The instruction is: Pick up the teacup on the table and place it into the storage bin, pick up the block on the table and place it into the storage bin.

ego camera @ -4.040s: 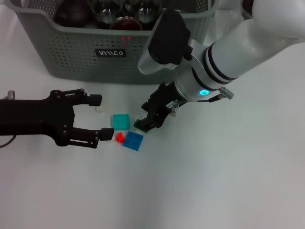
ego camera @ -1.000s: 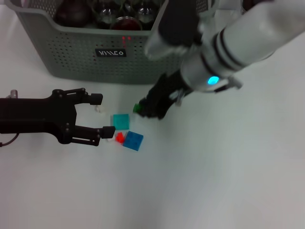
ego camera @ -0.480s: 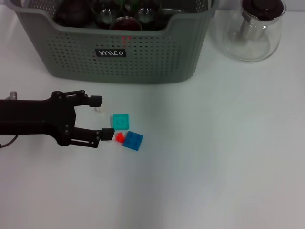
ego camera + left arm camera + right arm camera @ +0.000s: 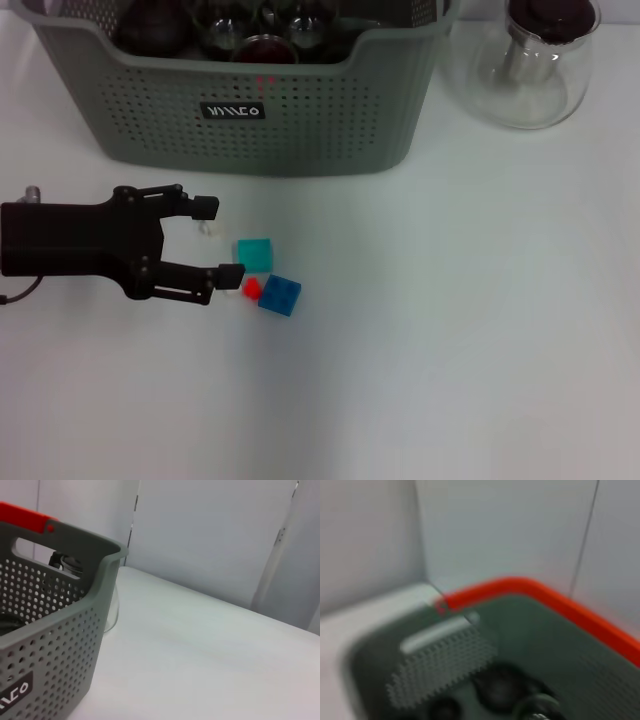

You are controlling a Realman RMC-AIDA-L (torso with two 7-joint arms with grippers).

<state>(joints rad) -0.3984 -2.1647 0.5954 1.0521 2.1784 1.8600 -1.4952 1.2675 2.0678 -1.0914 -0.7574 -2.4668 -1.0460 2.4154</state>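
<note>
Head view: nearest, at 8 o'clock above the white tabletop point(image 4: 450, 350), the left end effector point(image 4: 218, 240) hovers with its fingers spread, empty. Just beside its tips sit a red block point(image 4: 251, 289), a blue block point(image 4: 280, 295) and a teal block point(image 4: 255, 254). Farther off at 12 o'clock stands the storage bin point(image 4: 250, 115), with a glass jug point(image 4: 535, 65) at 2 o'clock. The right end effector itself stays unseen.

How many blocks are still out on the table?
4: a teal block, a blue block touching its near corner, a small red block beside the blue one, and a small white block by the left gripper. Others may be hidden beneath that gripper.
</note>
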